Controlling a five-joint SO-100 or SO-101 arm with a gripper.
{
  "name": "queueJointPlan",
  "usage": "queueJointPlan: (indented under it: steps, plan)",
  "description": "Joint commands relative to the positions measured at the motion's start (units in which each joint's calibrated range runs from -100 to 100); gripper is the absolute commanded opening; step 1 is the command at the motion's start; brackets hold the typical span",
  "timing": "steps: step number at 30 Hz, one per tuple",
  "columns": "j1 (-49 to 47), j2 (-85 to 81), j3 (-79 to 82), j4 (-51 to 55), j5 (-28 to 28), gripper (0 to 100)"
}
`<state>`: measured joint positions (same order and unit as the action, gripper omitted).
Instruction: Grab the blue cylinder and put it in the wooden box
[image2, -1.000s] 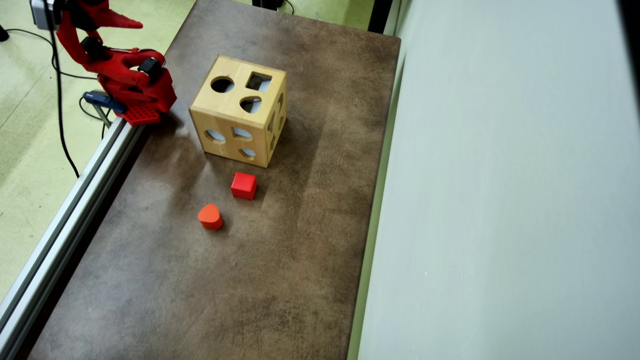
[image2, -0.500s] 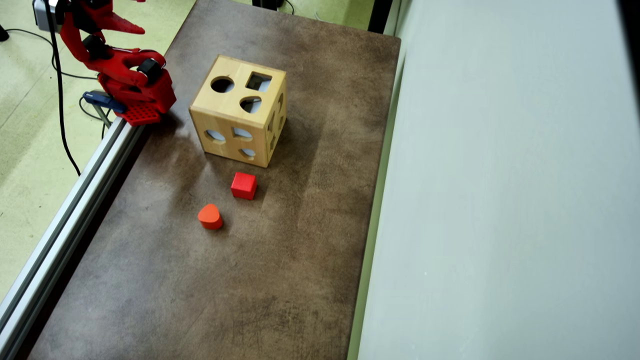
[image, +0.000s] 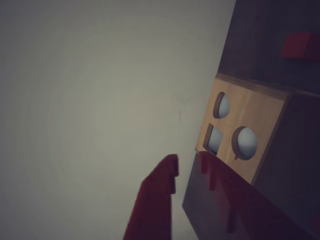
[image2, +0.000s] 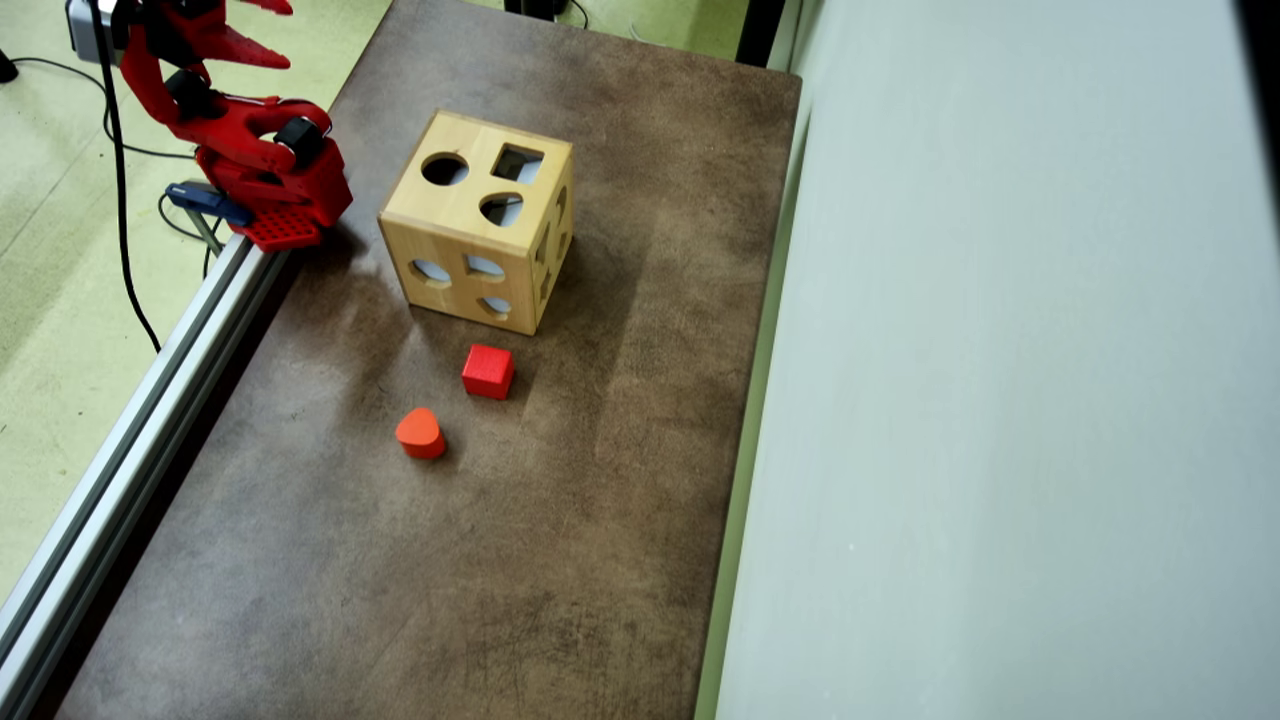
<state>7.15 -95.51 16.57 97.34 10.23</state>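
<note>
A: Since the earlier overhead frames, only the arm's upper links have risen slightly.
B: Wrist view?
A: gripper (image: 186, 169) slightly parted, empty; wooden box (image: 245, 132) just right.
B: Overhead?
A: wooden box (image2: 478, 220) right of the arm; blue cylinder nowhere visible.

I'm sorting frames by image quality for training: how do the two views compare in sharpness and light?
The wrist view is dim, soft and tilted: the wooden box, the red cube and the gripper all look blurred, with a muted cast. The overhead view is bright and sharp; the box throws a soft shadow on the brown table, with no glare.
</note>
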Motion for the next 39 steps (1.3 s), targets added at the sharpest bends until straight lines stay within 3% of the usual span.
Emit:
queueJointPlan:
  steps: [1, 17, 24, 39]
  plan:
    - [0.1, 0.3, 0.1, 0.3, 0.4, 1]
    - [-0.2, 0.3, 0.2, 0.3, -0.3, 2]
    - [-9.7, 0.3, 3.1, 0.3, -0.3, 2]
    - [-9.8, 0.3, 3.3, 0.3, -0.2, 2]
